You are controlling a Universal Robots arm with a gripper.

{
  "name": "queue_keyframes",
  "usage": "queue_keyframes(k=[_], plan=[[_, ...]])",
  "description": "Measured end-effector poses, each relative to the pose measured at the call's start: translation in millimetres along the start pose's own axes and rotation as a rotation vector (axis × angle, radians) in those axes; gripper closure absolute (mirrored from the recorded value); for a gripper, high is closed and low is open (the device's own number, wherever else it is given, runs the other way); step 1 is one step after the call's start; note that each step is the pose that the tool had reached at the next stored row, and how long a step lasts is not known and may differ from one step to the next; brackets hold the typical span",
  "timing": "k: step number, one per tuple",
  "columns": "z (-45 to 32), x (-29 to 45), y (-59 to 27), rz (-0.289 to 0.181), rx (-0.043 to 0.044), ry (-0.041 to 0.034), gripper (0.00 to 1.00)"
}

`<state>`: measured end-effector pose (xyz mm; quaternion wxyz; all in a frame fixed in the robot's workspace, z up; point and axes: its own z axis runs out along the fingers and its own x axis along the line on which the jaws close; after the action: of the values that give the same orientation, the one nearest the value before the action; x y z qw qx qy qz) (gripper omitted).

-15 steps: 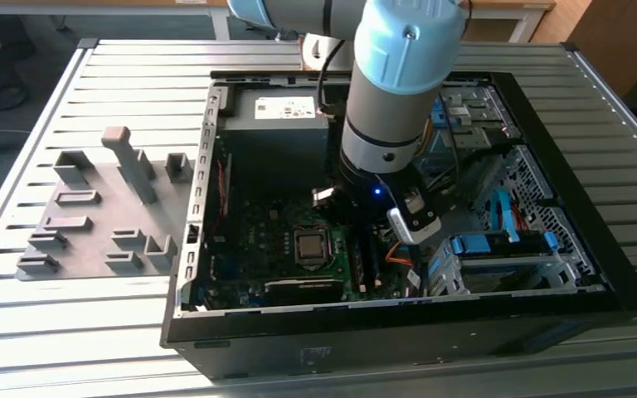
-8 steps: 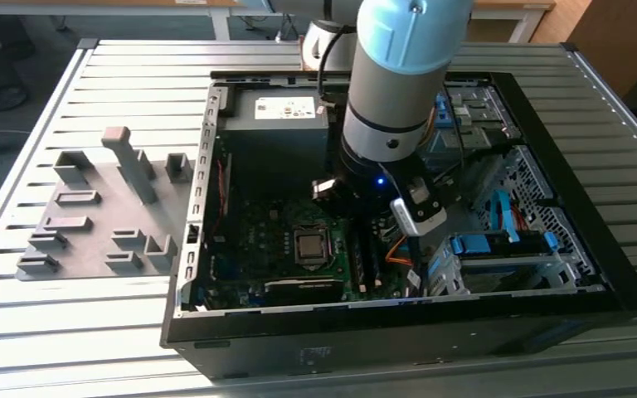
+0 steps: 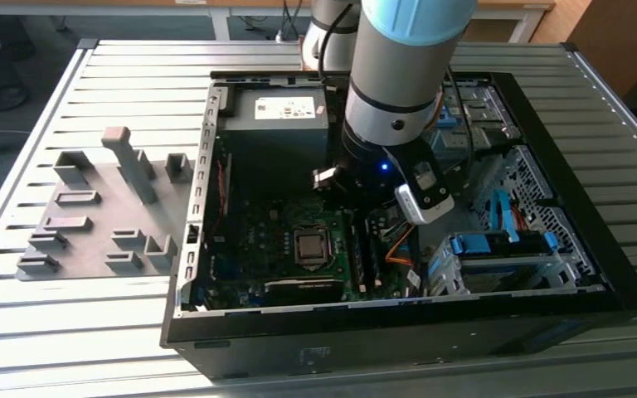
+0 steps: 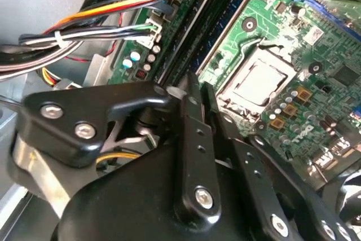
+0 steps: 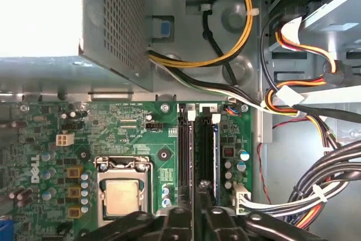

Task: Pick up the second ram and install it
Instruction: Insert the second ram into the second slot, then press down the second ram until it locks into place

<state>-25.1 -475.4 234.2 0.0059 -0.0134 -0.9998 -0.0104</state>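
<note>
Though the jaws sit over the memory slots (image 5: 197, 156), linkages hide their grip.

tray (image 3: 86, 240) beside case (image 3: 584, 249) (on table (image 3: 31, 332))

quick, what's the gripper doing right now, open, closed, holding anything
Gripper: low over the memory slots on the motherboard; slightly open; whether it holds anything cannot be told.

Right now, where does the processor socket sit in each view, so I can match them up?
Exterior view: processor socket on the green board, beside the memory slots.
First wrist view, beside the slots.
Second wrist view, beside the slots.
Shared landmark: the memory slots.
</note>
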Motion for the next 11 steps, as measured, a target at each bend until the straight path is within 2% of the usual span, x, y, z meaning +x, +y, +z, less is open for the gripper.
queue_keyframes(k=[1,3,4,7,11], plan=[[0.0,0.0,0.0,0.000,0.0000,0.0000,0.86],[0.0,0.0,0.0,0.000,0.0002,0.0000,0.86],[0.1,0.0,-0.3,0.000,0.0009,0.0001,0.89],[1.5,-0.1,-1.7,0.000,0.0014,-0.0001,0.89],[8.1,-0.2,-2.8,0.000,0.0012,-0.0002,0.89]])
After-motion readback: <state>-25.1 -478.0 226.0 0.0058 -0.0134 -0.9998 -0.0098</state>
